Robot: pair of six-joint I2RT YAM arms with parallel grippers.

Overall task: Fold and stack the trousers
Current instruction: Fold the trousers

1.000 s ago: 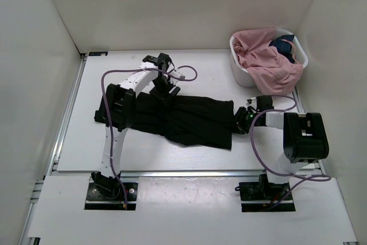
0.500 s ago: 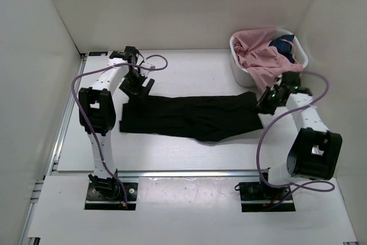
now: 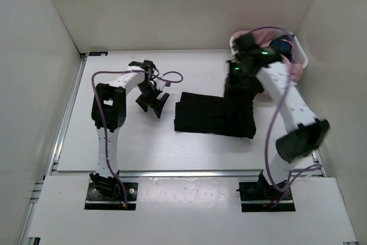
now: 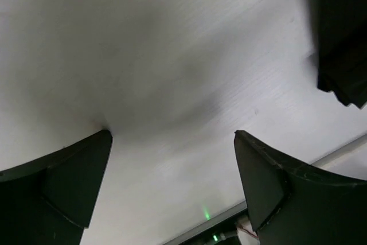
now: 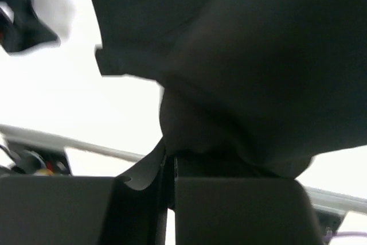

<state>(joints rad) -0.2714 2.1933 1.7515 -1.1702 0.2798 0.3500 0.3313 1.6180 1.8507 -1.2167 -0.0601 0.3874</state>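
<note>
Seen from above, two white robot arms [image 3: 106, 142] rise from the bottom edge of the frame onto a white tabletop [image 3: 86, 147]. In the middle of the frame, slightly right, lie the black trousers [image 3: 206, 116], gathered into a rough rectangle of several layers.

Just left of them, the left pincer [image 3: 152, 100] hovers over bare tabletop with its fingers spread wide and nothing between them. Its own camera shows only white surface between the two dark fingers [image 4: 63, 182], with a corner of the trousers at the upper right. It looks placed there to stay out of the fold's way.

The right arm [image 3: 287, 101] arcs from the lower right up over the trousers. The right pincer [image 3: 235, 83] sits at their upper right edge, fingers pressed together on a pinch of black cloth, which fills most of its own camera's view. Holding that edge raised probably lets one layer be carried across the rest, so the fold seems partly done.

Farthest back, at the upper right, a white basket [image 3: 304, 58] holds a pink garment [image 3: 295, 72] and a dark blue garment [image 3: 282, 44], partly hidden by the right arm.
</note>
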